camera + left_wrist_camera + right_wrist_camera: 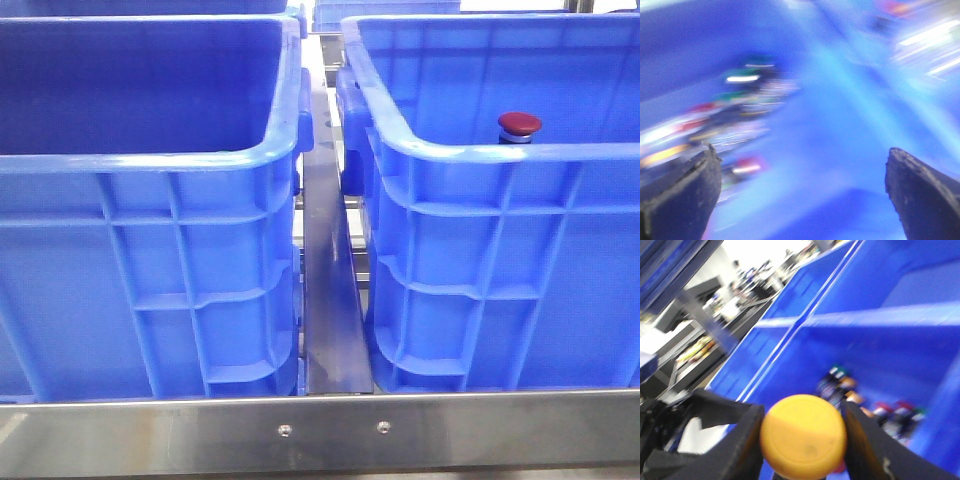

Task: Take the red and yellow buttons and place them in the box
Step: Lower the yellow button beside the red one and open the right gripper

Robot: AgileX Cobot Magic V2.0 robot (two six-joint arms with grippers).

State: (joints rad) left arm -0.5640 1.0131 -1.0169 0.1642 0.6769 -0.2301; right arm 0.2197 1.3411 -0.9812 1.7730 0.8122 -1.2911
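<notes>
Two large bright blue plastic crates side by side on a steel-framed bench in the front view: the left crate point(150, 270) with smooth darker inner walls, the right box point(500, 270) with a thick rolled rim, grid-ribbed outer walls and faint vertical panel lines inside. Between them a narrow strip of brushed metal rail point(330, 300), and along the near edge a flat stainless bar point(320, 430) with two small screws. Neither arm visible from the front.

Seen blurred from the left wrist: blue crate interior with a smeared heap of small parts point(735, 115), red, green and yellow streaks too blurred to name. Left gripper point(802, 192) spread wide, dark fingers point(680, 195) far apart, nothing between them.

From the right wrist: blue crate walls, a cluster of small dark parts point(865, 400) with coloured caps low in the crate. Right gripper point(802, 440) clamped on the orange-yellow mushroom-head button point(803, 436), black fingers point(740, 440) pressing its cap from both sides, held above the crate.

Smallest: dark red mushroom-head button point(519, 125) on a silvery collar, upright inside the right box, showing just above its near rim
</notes>
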